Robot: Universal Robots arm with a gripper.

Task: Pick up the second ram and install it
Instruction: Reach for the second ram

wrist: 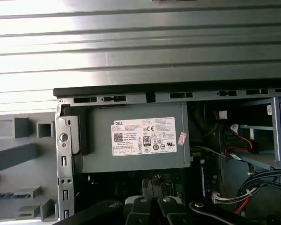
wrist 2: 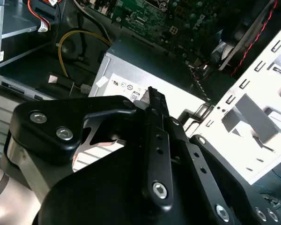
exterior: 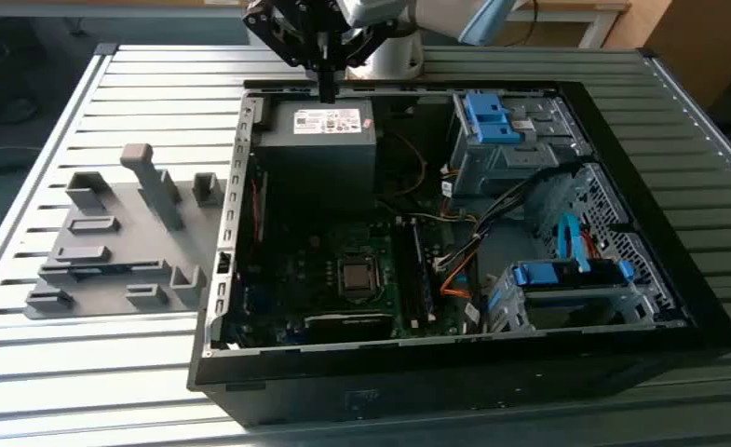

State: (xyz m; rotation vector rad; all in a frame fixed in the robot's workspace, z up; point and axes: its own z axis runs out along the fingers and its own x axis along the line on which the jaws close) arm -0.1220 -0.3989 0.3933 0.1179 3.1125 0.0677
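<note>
Slatted table (exterior: 116, 391) | pincer (exterior: 328, 91) above power supply (exterior: 318, 140) | grey blocks (exterior: 104, 244) beside case (exterior: 439, 377)

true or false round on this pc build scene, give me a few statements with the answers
1. The claw hangs above the power supply. True.
2. The computer case is closed up. False: it lies open, with the motherboard showing.
3. The grey holder sits on the exterior view's right of the case. False: it sits on the exterior view's left.
4. The case rests on a slatted metal table. True.
</note>
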